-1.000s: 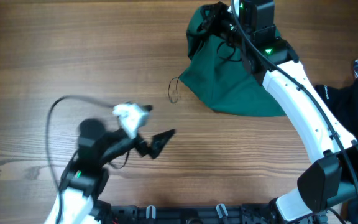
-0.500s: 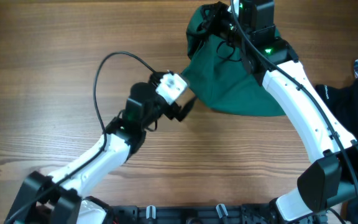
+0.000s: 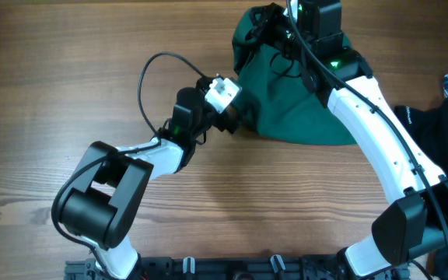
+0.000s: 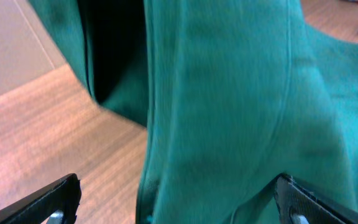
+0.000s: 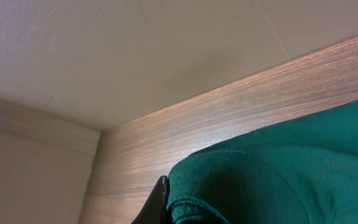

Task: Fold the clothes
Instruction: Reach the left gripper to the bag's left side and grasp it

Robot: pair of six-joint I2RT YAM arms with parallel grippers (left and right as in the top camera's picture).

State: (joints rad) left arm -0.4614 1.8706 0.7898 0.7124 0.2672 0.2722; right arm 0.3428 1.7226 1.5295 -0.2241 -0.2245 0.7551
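Clothes edge between parted left claw fingers

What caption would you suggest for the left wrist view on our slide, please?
Open left end effector poised at the dark green garment edge above the wooden table.

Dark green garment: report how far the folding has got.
Done: no fold shows; the dark green soft fabric garment hangs from the right gripper. In hand: right gripper appears to pinch its bunched top, left gripper open astride its near edge. Left: spreading and every fold.
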